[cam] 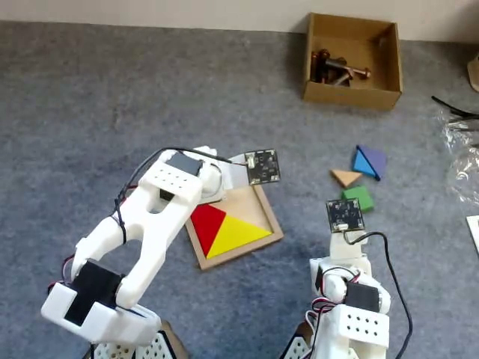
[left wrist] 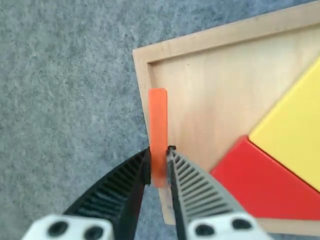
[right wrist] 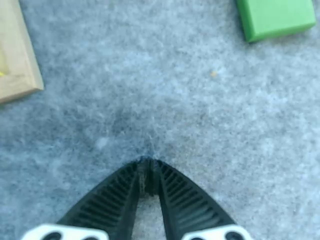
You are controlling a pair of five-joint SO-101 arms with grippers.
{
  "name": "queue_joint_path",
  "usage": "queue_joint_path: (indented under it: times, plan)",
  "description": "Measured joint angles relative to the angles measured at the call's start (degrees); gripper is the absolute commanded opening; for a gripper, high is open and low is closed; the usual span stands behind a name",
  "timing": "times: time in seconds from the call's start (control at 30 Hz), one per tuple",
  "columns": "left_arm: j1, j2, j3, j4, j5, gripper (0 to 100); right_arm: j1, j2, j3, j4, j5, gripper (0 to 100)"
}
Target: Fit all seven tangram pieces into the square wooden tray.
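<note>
The square wooden tray [left wrist: 210, 39] lies on grey carpet [cam: 90, 112] with a red triangle [left wrist: 260, 185] and a yellow triangle [left wrist: 295, 130] lying flat in it, touching along one edge; the rest of its floor is bare wood. An orange piece [left wrist: 158, 125] is held on edge over the tray's rim near a corner, pinched between the narrow jaws of the left gripper [left wrist: 159, 152]. Well apart from the tray, on the carpet, sit a green square [cam: 359, 198], a tan triangle [cam: 346, 177], a blue triangle [cam: 365, 162] and a purple piece [cam: 376, 158], the last two touching. The right gripper [right wrist: 148, 167] hangs over bare carpet between the tray and the green square, jaws pressed together and holding nothing. A cardboard box [cam: 348, 95] stands farther off.
</note>
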Motion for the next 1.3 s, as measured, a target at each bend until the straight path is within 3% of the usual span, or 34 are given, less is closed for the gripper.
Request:
queue_joint_path:
  times: [1.07, 1.3]
  plan:
    - [0.00, -0.09, 3.52, -0.35, 0.18, 1, 0.00, 0.00, 0.00, 0.00, 0.00, 1.2]
    - [0.26, -0.18, 4.84, -0.79, 3.43, 1, 0.00, 0.00, 0.00, 0.00, 0.00, 1.2]
